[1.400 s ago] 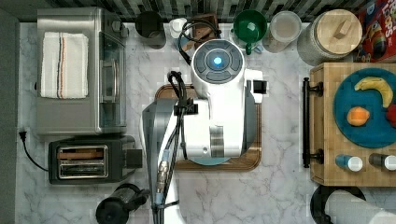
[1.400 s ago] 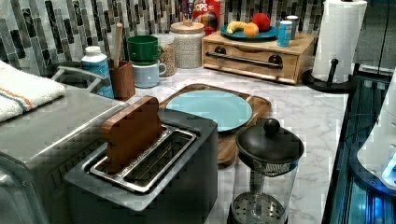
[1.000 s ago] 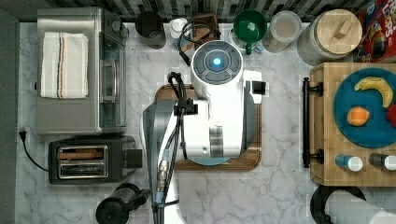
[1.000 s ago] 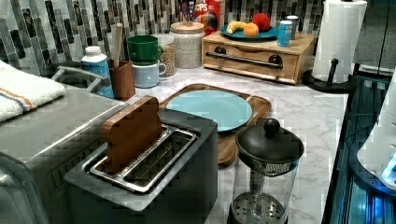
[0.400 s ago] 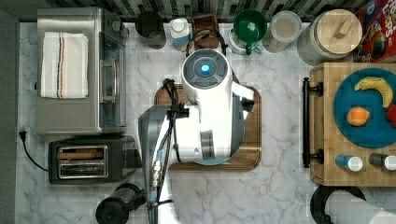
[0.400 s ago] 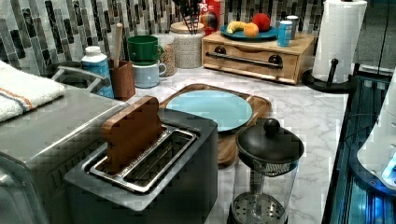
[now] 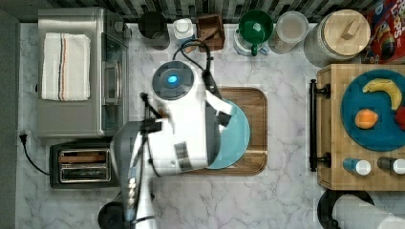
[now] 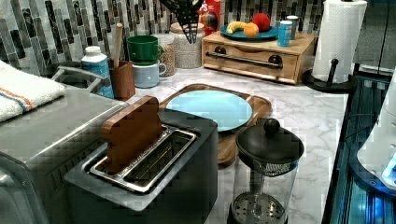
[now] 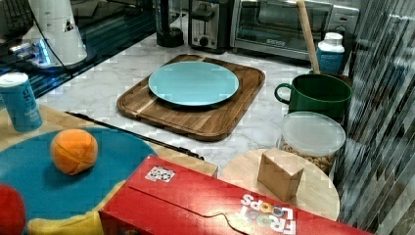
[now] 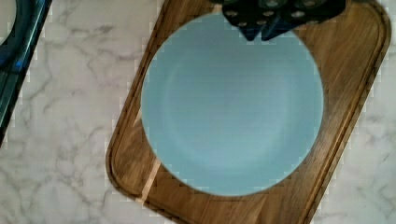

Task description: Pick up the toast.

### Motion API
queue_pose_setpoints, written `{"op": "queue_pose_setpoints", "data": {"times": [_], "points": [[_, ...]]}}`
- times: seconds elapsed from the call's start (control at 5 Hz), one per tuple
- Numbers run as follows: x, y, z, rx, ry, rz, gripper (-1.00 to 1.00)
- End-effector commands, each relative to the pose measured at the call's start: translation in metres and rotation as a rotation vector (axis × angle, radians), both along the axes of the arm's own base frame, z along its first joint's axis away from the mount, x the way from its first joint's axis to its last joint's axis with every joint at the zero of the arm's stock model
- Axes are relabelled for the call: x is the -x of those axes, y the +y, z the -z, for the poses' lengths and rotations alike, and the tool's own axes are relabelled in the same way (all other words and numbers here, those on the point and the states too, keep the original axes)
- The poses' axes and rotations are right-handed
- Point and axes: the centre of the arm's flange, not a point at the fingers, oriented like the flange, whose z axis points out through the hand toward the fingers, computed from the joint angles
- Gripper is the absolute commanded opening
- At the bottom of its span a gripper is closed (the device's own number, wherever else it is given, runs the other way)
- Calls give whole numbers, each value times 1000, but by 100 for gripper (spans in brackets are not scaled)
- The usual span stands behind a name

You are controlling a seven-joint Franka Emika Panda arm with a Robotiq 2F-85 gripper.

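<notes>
Toast point(image 8: 132, 133) stands upright in the toaster's point(image 8: 154, 182) far slot in the left view, likely light, stiff and crumbly, so pinch its exposed top edge gently across the thin faces; can't tell how the gripper point(image 8: 187, 25) is set.

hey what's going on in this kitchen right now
A robot arm hangs over the light-blue plate on the wooden tray, its gripper high above the counter and holding nothing. The toast it is meant to pick up stands untouched in the toaster.
</notes>
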Motion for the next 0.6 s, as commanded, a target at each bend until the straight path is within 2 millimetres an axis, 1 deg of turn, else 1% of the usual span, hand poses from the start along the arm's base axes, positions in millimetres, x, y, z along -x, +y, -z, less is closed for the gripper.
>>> {"op": "queue_pose_setpoints", "data": {"times": [0.2,0.4,0.6], "points": [[61,152,-76,-48,-192,99,-100],[78,183,-72,-75,-204,140,100],[89,211,-65,-73,-202,148,100]]}}
